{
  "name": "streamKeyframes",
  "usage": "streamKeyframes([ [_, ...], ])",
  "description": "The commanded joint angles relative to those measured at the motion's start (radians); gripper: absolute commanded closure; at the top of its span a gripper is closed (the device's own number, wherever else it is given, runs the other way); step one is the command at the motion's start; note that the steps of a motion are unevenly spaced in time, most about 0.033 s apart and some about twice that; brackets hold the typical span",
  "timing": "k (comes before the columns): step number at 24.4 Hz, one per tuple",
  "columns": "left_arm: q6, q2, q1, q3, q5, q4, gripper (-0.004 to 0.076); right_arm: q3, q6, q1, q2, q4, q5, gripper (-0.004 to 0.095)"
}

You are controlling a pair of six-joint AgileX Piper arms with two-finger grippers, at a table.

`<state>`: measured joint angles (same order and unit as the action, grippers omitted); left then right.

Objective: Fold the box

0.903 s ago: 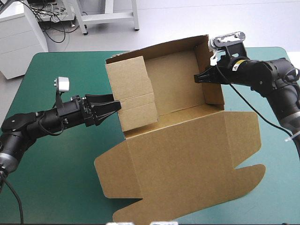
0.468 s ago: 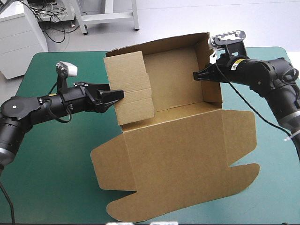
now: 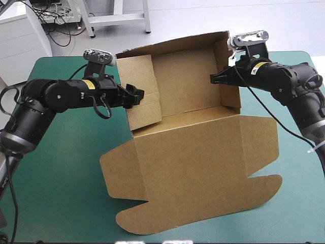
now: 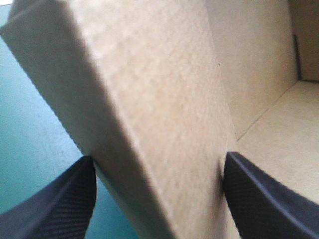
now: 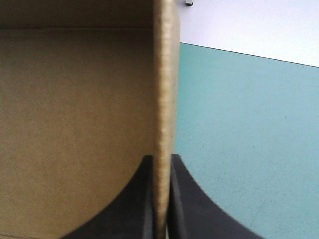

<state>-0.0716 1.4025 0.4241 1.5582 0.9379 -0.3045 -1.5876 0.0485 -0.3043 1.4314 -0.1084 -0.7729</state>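
The brown box (image 3: 193, 152) stands mid-table as an open tray, its back and side walls raised and its lid flat toward the front. My left gripper (image 3: 136, 96) is open and straddles the doubled left wall (image 4: 149, 99), one black finger (image 4: 55, 209) outside and the other inside the tray. That wall leans inward. My right gripper (image 3: 216, 79) is pinched on the upper edge of the right wall (image 5: 163, 89), with one finger inside the tray and one outside.
The lid's rounded tabs (image 3: 264, 188) reach close to the table's front edge. Bare teal-green cover (image 3: 61, 168) shows left of the box and a narrower strip (image 3: 299, 168) right of it.
My left arm has shifted and turned, so its fingers now straddle the left wall instead of pointing at it from outside. The wall has tipped a little more upright. The right gripper held still.
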Motion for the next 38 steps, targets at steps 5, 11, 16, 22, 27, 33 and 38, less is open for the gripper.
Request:
streamKeyframes([
  [5, 0.310, 0.086, 0.138, 0.229, 0.083, 0.359, 0.0255, -0.026, -0.087, 0.000, -0.036, -0.027, 0.088, 0.0920],
  [11, 0.464, 0.103, 0.169, 0.242, 0.084, 0.456, 0.0293, -0.026, -0.122, 0.002, -0.036, -0.034, 0.075, 0.0920],
  [16, 0.469, 0.116, 0.169, 0.242, 0.086, 0.437, 0.0534, -0.026, -0.122, 0.002, -0.036, -0.034, 0.059, 0.0920],
  [22, 0.478, 0.155, 0.169, 0.242, 0.033, 0.395, 0.0752, -0.026, -0.102, 0.002, 0.000, -0.028, -0.048, 0.0922],
  [27, 0.479, 0.231, 0.169, 0.242, 0.080, 0.406, 0.0754, -0.026, -0.058, 0.002, 0.089, -0.022, -0.176, 0.0930],
  [33, 0.437, 0.326, 0.167, 0.242, 0.129, 0.437, 0.0754, -0.026, -0.016, 0.002, 0.190, -0.016, -0.256, 0.0930],
  [38, 0.414, 0.409, 0.167, 0.242, 0.127, 0.459, 0.0754, -0.026, -0.016, 0.002, 0.285, 0.000, -0.272, 0.0930],
])
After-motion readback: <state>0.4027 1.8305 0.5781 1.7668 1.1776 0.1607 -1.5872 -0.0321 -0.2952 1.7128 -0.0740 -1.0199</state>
